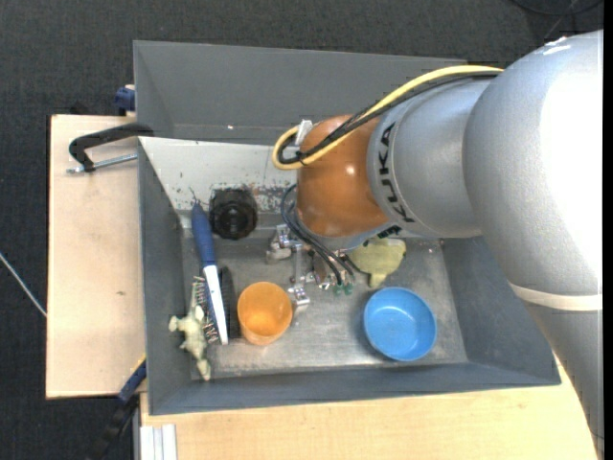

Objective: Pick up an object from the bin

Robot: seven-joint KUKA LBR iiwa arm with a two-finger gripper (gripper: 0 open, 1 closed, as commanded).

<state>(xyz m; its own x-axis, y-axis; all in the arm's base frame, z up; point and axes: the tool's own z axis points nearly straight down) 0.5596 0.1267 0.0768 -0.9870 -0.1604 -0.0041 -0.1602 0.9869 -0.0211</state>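
Just beside the orange cup (263, 312) hangs the gripper (305, 276), opening indiscernible, under an arm (450, 161) lettered "UKA".

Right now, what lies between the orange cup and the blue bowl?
Nothing: the camera view shows bare grey bin floor between the orange cup and the blue bowl. The tool hangs just beyond that stretch, nearer the cup.

Bin (287, 89) matt grey metal, floor scuffed. Orange cup (263, 312) and blue bowl (398, 324) smooth plastic. Wrist cover (335, 185) glossy orange; arm (498, 151) smooth silver shell.
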